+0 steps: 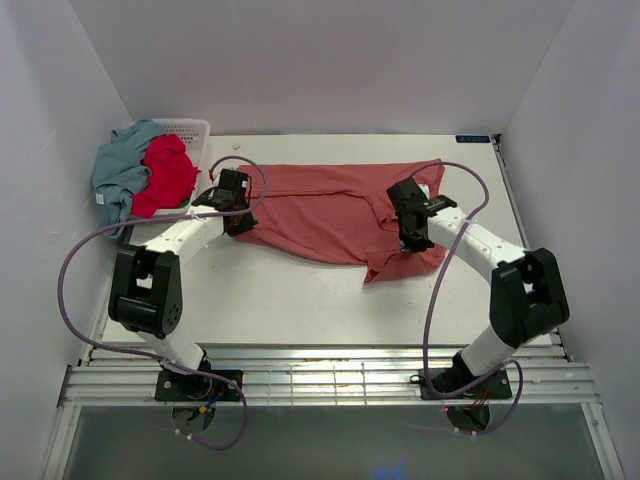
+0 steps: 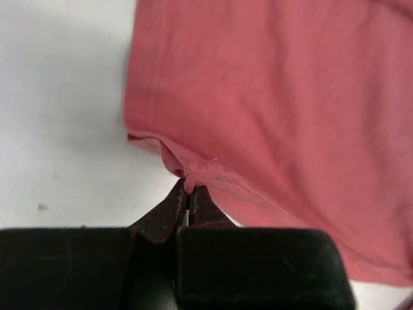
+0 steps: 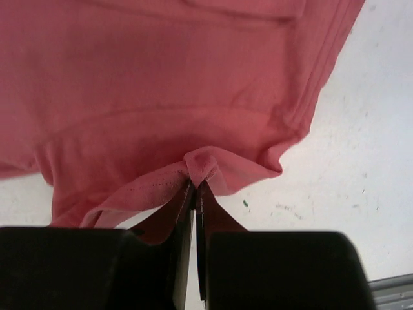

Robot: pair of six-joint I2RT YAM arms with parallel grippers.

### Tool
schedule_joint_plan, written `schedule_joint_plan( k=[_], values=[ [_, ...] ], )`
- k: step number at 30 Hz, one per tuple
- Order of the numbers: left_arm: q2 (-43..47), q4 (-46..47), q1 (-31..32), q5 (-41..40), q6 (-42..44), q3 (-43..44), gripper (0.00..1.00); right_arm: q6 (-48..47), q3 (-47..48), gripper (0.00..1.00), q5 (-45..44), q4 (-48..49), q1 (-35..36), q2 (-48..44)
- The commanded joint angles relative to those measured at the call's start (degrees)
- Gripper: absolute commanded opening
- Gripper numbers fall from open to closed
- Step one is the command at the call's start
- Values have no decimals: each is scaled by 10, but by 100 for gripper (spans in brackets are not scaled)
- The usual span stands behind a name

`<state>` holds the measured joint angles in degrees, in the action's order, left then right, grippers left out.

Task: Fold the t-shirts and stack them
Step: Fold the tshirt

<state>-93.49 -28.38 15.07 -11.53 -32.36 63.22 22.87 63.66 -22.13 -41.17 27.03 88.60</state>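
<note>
a: where is the salmon-red t-shirt [image 1: 325,212] lying?

b: it is lying spread across the table [image 1: 300,300], stretching from one gripper to the other, with its edge bunching up at each.

a: what is the left gripper [image 2: 189,194] doing?

b: its jaws are pressing together on a small fold of the shirt's edge, right at the fingertips. the cloth is spreading away ahead of it and to its right, and bare table is showing to its left.

a: and the right gripper [image 3: 195,188]?

b: it is clamping a pinch of stitched edge the same way. cloth is fanning out ahead and to its left, with bare table to its right.

a: the other shirts?

b: the crimson t-shirt [image 1: 168,175] and the grey-blue t-shirt [image 1: 118,170] are sitting heaped together beyond the left gripper and off to its left, piling over the white basket [image 1: 195,128].
</note>
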Motion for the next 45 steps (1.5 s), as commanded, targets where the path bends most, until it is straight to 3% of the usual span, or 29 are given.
schedule_joint_plan(
  k=[1,11,20,45],
  values=[
    [-47,29,-2,-12,12,53,0,-47,67,8,-43,42,-18,52],
    [-132,46,-41,-6,25,137,0,-112,243,8,-45,65,-94,187],
    [-143,39,-59,-12,36,191,0,-148,394,8,-29,54,-117,253],
    [-231,27,-112,38,60,301,0,-159,529,8,-11,50,-161,333]
  ],
)
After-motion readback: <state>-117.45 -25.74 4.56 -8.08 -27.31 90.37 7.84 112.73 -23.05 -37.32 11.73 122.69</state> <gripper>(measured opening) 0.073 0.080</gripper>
